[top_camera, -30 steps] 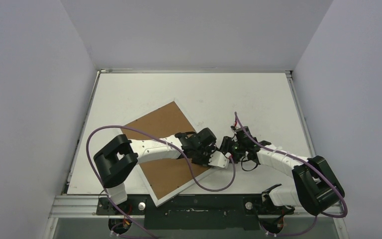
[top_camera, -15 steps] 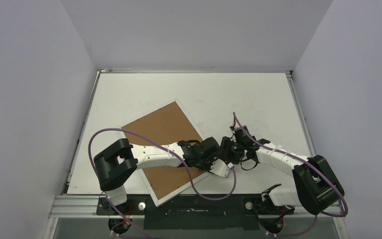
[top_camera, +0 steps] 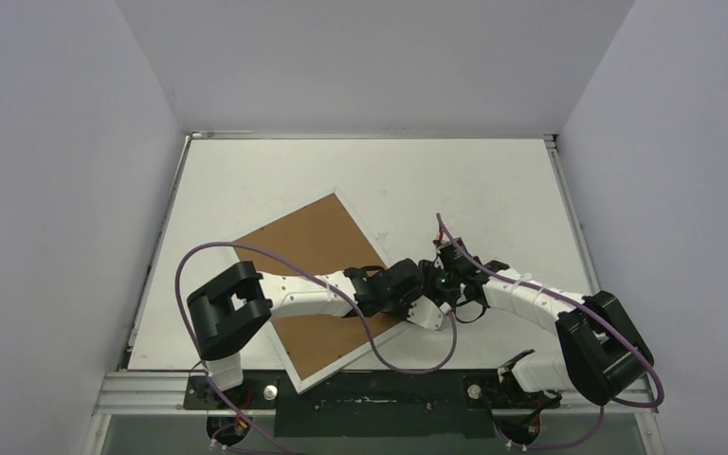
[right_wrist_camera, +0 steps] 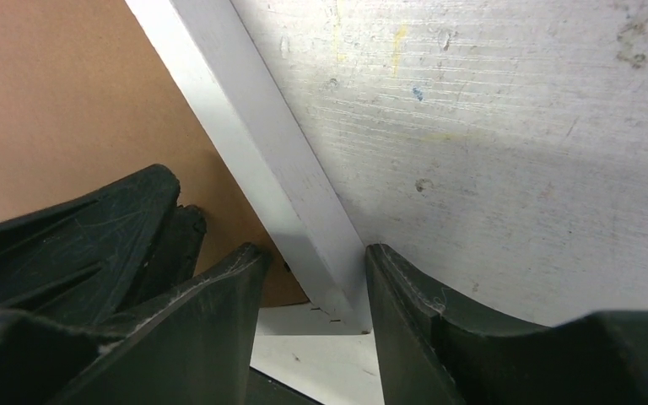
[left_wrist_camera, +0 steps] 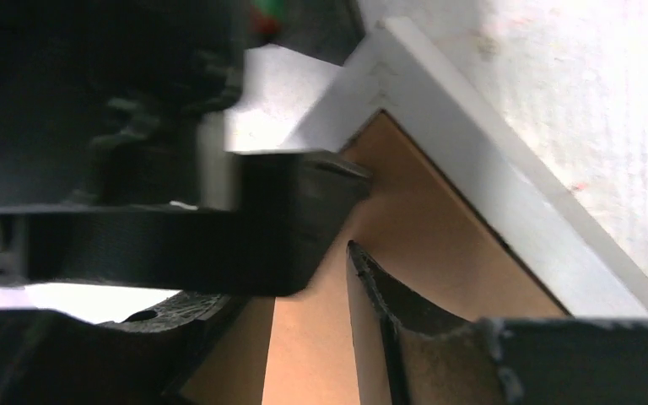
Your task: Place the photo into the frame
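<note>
Right tool [right_wrist_camera: 312, 251] apart astride an edge of the frame [right_wrist_camera: 240, 126]; left tool [left_wrist_camera: 356, 211] apart over its brown back [left_wrist_camera: 439, 245].

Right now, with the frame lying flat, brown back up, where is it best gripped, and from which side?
Take the white rim of the frame near its right corner, from above on the table side. It lies flat, so only this narrow raised edge fits between fingers. The right gripper straddles it, one finger over the board, one over the table.
</note>
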### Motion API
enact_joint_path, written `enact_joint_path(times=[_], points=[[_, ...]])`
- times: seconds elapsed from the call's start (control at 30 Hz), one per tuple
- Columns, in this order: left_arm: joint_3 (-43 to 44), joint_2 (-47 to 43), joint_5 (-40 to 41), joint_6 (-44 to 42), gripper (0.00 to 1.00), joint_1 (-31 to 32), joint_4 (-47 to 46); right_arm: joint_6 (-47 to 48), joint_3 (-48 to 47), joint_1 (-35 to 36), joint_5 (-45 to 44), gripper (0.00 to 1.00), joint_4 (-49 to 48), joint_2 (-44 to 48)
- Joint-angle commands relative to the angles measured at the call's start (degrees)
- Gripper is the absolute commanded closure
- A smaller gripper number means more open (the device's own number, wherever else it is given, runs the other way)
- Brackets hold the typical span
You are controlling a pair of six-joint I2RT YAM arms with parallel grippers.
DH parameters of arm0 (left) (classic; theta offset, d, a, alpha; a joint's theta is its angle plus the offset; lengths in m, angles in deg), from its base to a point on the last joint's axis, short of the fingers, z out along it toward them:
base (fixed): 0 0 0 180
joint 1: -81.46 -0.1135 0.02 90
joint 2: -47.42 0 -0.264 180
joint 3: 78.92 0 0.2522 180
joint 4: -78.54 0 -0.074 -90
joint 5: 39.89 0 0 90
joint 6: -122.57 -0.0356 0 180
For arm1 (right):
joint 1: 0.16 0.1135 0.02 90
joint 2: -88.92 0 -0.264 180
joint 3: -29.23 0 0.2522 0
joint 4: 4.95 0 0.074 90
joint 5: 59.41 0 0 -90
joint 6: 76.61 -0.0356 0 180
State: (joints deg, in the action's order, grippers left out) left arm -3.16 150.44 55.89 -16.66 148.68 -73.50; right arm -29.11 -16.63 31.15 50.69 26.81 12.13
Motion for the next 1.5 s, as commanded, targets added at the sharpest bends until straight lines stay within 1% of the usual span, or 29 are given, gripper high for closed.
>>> enact_joint_path(times=[0.0,0.03,0.1,0.13,0.17,0.2,0.23,0.3,0.37,0.43,0.57,0.63,0.7,0.77,0.83,0.9,1.03,1.17,1.27,1.37,1.47], points=[[4.9,4.7,-4.3,7.8,0.65,-7.7,15.2,1.4,1.6,3.6,0.0,0.49,14.3,-2.4],[8.7,4.1,-5.4,9.8,0.64,-10.8,18.0,1.1,0.6,3.6,-1.0,0.47,14.6,-1.3],[15.9,2.7,-10.1,13.1,0.65,-17.6,24.0,0.9,-1.9,3.5,-3.6,0.43,15.8,1.4],[19.5,1.9,-12.1,14.8,0.64,-20.7,25.9,0.9,-3.3,3.5,-5.3,0.43,16.7,2.6],[21.7,1.0,-15.2,15.9,0.64,-25.2,28.2,0.7,-4.5,3.4,-6.5,0.43,17.3,3.9],[23.3,0.3,-18.5,16.9,0.63,-28.0,29.9,0.4,-5.4,3.5,-7.1,0.43,17.5,5.3],[25.1,-0.2,-19.4,17.9,0.61,-30.3,31.5,0.0,-6.2,3.7,-8.0,0.44,18.0,6.8],[28.8,-0.1,-21.7,18.3,0.59,-34.4,37.5,-0.3,-7.0,4.3,-9.0,0.43,18.9,9.0],[29.7,-0.9,-23.4,19.1,0.58,-37.6,40.6,-0.4,-6.6,5.0,-8.3,0.41,20.3,9.1],[27.8,-4.6,-25.8,19.0,0.56,-40.5,40.3,-0.9,-4.9,5.7,-6.9,0.37,20.1,9.6],[21.1,-10.5,-28.5,23.3,0.46,-47.5,35.4,-1.3,-3.8,5.3,-3.4,0.28,14.2,11.4],[20.6,-10.8,-30.5,25.8,0.42,-52.6,36.5,1.3,-6.6,4.6,-3.1,0.27,13.3,8.8],[20.6,-10.8,-32.3,26.1,0.41,-58.5,38.9,5.8,-11.4,3.1,-3.9,0.27,14.3,5.3],[19.3,-11.0,-30.3,24.8,0.41,-62.4,41.5,8.8,-15.7,1.5,-4.3,0.28,14.6,2.0],[15.9,-12.4,-30.8,23.1,0.41,-67.6,41.8,10.7,-17.8,-0.3,-4.1,0.29,14.4,-1.4],[13.4,-12.9,-31.5,20.5,0.41,-72.8,43.6,11.9,-18.2,-1.5,-3.1,0.29,13.1,-3.8],[10.3,-14.0,-33.3,13.3,0.41,-79.3,51.0,11.8,-16.1,-1.0,0.7,0.33,8.4,-7.1],[4.5,-17.9,-32.1,2.5,0.41,-82.0,53.8,11.4,-14.7,0.6,3.6,0.33,6.2,-9.1],[-3.4,-21.3,-27.3,-3.1,0.41,-82.4,50.4,10.9,-13.5,1.2,5.1,0.33,4.6,-9.6],[-8.4,-22.6,-25.4,-2.2,0.42,-82.1,45.2,10.3,-12.4,1.4,5.5,0.33,3.6,-10.6],[-11.9,-21.9,-23.5,1.6,0.43,-80.7,38.1,8.7,-10.9,1.9,6.1,0.34,1.7,-11.0]])
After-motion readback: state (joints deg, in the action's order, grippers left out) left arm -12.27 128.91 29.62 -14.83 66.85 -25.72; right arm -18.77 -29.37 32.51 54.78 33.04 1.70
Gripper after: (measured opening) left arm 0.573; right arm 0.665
